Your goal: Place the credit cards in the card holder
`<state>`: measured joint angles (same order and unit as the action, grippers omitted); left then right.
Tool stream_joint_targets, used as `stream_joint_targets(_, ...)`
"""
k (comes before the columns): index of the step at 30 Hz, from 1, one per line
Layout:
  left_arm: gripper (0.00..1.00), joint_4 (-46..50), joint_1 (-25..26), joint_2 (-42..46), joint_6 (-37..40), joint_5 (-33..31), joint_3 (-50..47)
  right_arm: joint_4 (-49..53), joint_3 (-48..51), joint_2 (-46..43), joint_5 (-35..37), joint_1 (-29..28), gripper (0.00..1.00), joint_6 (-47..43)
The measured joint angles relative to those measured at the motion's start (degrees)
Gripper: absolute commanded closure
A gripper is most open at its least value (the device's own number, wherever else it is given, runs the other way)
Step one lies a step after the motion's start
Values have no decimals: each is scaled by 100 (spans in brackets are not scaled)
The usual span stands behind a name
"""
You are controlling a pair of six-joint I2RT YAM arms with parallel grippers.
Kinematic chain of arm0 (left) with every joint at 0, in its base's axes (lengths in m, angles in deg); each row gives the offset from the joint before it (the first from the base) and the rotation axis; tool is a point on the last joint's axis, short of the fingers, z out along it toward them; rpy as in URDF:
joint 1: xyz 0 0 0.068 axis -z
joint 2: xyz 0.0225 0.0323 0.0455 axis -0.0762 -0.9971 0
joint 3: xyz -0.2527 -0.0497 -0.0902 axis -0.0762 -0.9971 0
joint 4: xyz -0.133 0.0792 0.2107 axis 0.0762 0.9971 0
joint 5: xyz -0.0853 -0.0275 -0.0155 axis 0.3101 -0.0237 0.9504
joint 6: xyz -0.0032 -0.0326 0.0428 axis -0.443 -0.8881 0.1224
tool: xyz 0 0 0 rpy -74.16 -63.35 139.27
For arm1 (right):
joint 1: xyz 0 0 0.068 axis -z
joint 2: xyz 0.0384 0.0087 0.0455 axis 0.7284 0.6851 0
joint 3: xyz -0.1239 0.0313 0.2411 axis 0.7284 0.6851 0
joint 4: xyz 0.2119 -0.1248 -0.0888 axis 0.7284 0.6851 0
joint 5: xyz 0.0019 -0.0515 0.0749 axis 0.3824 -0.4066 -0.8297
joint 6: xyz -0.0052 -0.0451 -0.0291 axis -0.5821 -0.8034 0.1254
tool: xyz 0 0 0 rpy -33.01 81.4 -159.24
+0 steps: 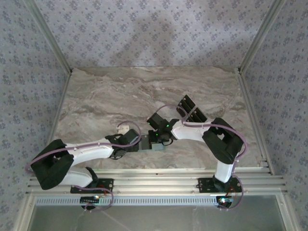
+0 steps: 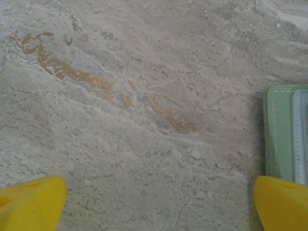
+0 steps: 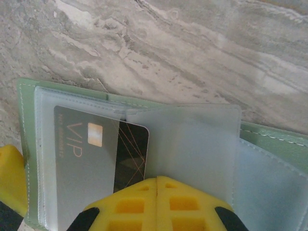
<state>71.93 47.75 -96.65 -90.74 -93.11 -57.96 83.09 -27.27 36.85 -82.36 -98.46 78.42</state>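
Overhead view: the holder (image 1: 158,146) lies open on the table (image 1: 106,96) between the two arms. The spare cards (image 1: 190,108) are stacked beyond it and to its right, presumably so the right arm can reach them. The left arm (image 1: 91,151) stretches low and nearly flat toward the holder's left side. The right arm (image 1: 216,139) folds at the elbow and dips its wrist onto the holder from the far side. Left wrist view: the left gripper (image 2: 156,204) is spread wide and empty over bare table. The holder's green edge lies just beside its right fingertip, a stance that looks meant to steady the holder. Right wrist view: the right gripper (image 3: 156,202) is closed tight over the holder's pages. Beside it, a card (image 3: 96,149) sits about halfway into a clear sleeve (image 3: 192,144). Whether the tips pinch card or sleeve cannot be told.
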Motion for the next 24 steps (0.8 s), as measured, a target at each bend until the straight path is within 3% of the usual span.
stream_joint_targets(24,0,-17,0,2,-44,-2,-85,-94,-37,-7,-92,-179,97,63)
